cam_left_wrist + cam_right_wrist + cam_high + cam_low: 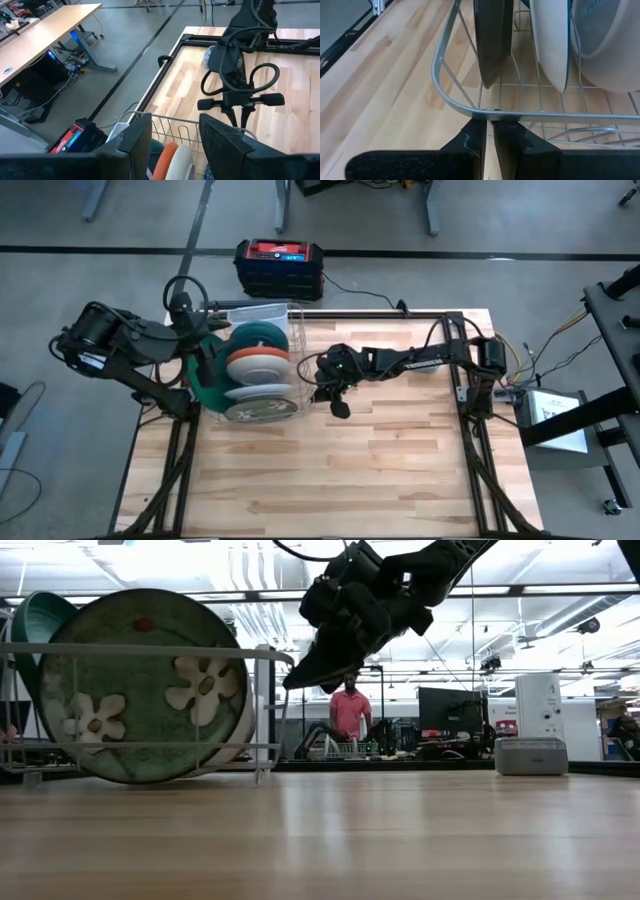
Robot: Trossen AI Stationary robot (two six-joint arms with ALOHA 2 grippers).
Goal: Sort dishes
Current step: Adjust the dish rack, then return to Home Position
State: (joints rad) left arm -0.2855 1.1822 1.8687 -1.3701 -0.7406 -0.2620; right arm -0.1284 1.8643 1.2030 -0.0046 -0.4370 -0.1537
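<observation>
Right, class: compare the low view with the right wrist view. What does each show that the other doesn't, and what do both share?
Only the low view: the flower pattern on the face of the large green plate, a person standing in the room behind the table, and the right gripper from outside, hanging above the table.

Only the right wrist view: the gripper's fingers nearly shut just below the rack's rim wire, and a white dish edge-on inside.

Both: the silver wire rack holding upright dishes on the wooden table.
</observation>
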